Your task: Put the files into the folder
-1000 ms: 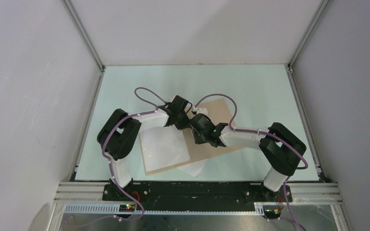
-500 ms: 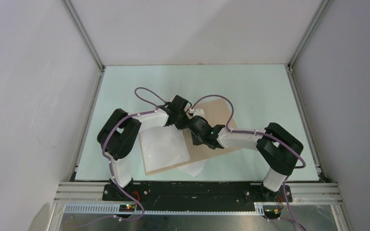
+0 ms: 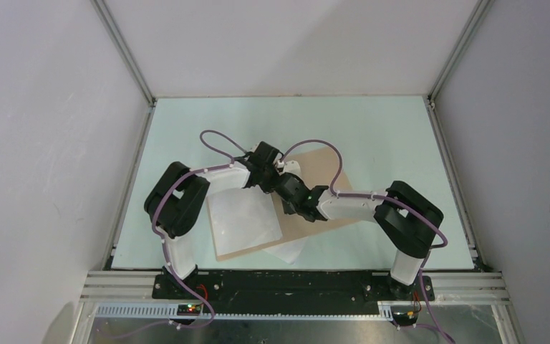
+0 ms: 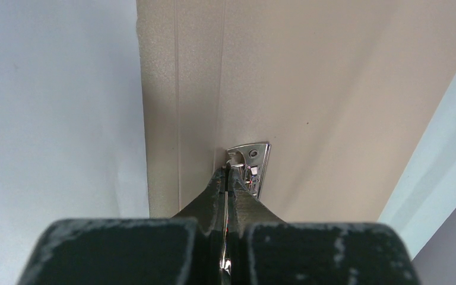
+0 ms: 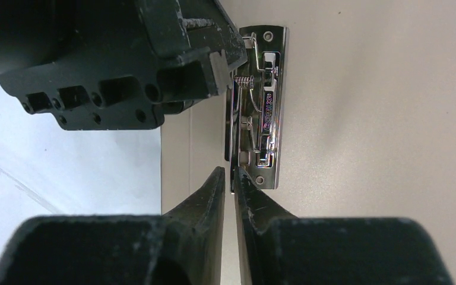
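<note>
While the left end effector (image 4: 228, 178) pinches the clip (image 5: 265, 107), probably to hold it open, the right end effector (image 5: 230, 173) sits narrow at its end, grip unclear. The open folder (image 3: 327, 159) lies toward the worktop's (image 3: 387, 129) near edge, with paper sheets (image 3: 291, 251) poking from beneath.

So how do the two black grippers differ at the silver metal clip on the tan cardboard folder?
The left gripper is shut, a sliver of the silver metal clip between its fingers; the right gripper shows a slim gap. In the right wrist view the left gripper meets the clip's top end, the right gripper its bottom end. Both sit over the tan cardboard folder.
</note>
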`<state>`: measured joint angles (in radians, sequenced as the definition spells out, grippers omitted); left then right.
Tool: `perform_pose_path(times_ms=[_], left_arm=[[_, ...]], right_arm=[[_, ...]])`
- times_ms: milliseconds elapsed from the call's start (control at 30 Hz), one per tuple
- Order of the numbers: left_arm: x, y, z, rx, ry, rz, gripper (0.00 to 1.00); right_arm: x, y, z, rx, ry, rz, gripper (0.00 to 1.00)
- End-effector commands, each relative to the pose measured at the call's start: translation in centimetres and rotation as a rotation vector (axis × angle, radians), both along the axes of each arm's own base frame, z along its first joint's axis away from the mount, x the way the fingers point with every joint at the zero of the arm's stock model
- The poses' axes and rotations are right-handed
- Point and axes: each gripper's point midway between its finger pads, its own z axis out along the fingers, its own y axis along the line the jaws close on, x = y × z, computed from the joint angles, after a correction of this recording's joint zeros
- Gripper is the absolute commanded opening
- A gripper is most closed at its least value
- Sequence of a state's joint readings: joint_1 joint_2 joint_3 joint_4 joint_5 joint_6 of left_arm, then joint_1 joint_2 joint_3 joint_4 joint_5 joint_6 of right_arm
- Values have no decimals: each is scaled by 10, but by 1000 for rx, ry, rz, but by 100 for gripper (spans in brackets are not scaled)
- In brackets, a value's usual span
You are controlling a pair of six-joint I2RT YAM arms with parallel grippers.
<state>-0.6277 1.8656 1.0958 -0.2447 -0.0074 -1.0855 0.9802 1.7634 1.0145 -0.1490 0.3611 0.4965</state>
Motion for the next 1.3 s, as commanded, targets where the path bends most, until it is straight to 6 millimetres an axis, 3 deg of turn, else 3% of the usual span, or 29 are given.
perform_pose_path(times_ms=[0,433,767,1267], left_arm=[[-53,29,-44,137,197,-55,0],[-57,37,-50,151,215,-66,0],[-59,41,-54,151,234,-73,0],[-67,51,-61,160,261,-100,0]], right_arm=[[3,-4,-5,-73,-27,-5,15],[-13,-20,-23,-213,-27,-5,15],[-14,-34,-26,-348,-41,-16,12],[-29,-45,-61,-408,31,-64,10]])
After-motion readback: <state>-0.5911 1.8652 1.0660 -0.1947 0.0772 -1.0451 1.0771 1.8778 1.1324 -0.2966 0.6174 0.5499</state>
